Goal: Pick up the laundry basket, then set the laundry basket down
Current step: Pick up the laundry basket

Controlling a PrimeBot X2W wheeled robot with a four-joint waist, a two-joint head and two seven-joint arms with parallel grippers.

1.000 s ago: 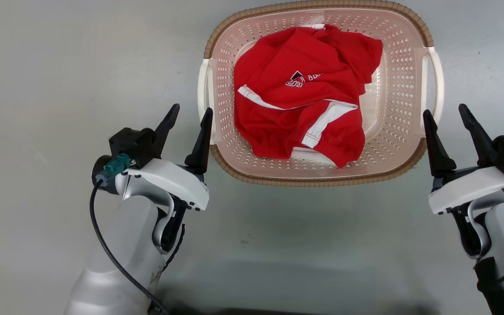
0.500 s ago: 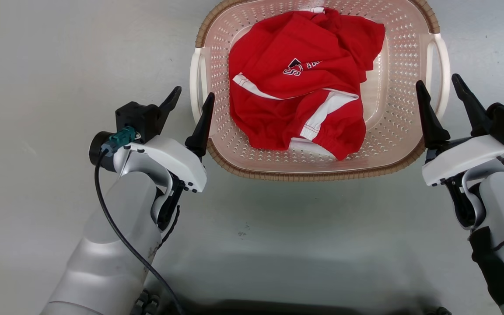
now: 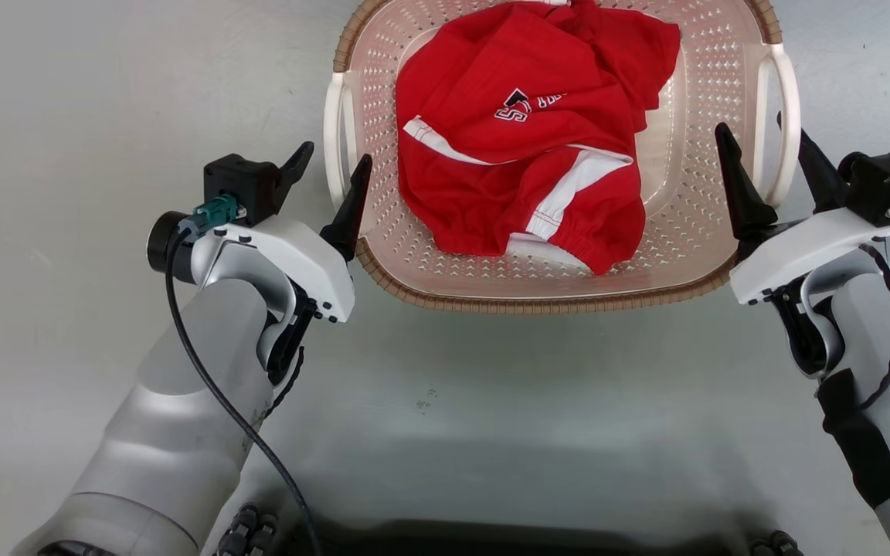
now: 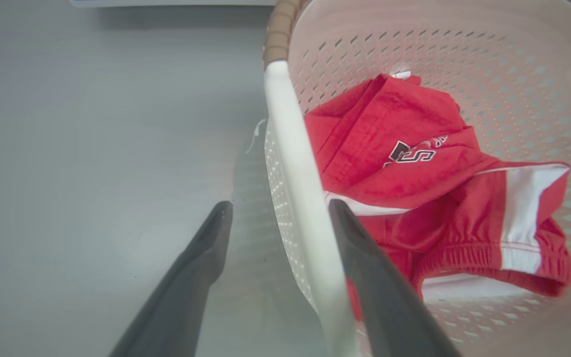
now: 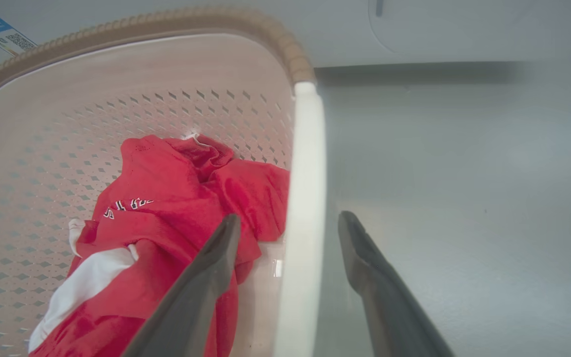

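Sitting on the grey floor point(image 3: 105, 116) before a white panel point(image 5: 464, 29), the one laundry basket point(image 3: 692, 224) holds a single crumpled red garment point(image 3: 522, 154) with white stripes and lettering. Its two white loop handles each stand between two dark fingers: the left pincer point(image 3: 336, 153) straddles the left handle point(image 3: 331, 131), the right pincer point(image 3: 751, 123) the right handle point(image 3: 791, 116). Both pincers are released, gripping nothing.

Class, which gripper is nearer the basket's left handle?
Left. The left gripper has its open fingers either side of the left handle; the right gripper straddles the right handle, across the basket.
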